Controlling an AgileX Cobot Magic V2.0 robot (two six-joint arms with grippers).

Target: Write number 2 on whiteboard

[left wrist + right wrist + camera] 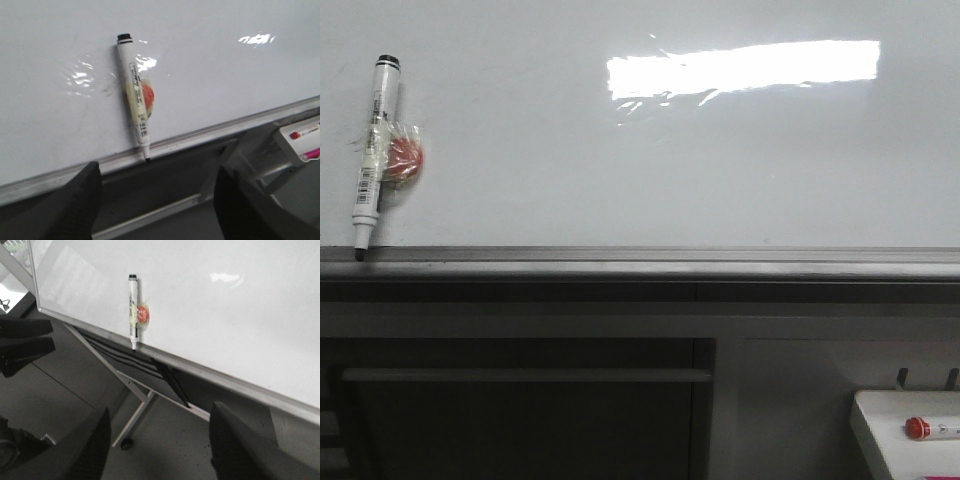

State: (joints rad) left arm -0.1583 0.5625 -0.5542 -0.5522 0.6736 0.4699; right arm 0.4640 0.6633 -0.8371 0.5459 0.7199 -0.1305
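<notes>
The whiteboard (670, 160) is glossy white with a bright glare and fills the upper half of the front view; it also shows in the left wrist view (215, 85) and the right wrist view (235, 315). No drawn 2 shows on it. A white marker with a black tip (373, 150) stands on the grey ledge (640, 262), tip down, with a red round piece taped to it (404, 160). It shows in the left wrist view (133, 100) and the right wrist view (133, 310). My left gripper (157, 185) is open and empty below the ledge. My right gripper (159, 430) is open and empty, further back.
A small white tray (880, 425) with a red-capped marker (932, 428) sits at the lower right; it also shows in the left wrist view (300, 142). The board's stand legs and a caster (126, 443) are on the floor.
</notes>
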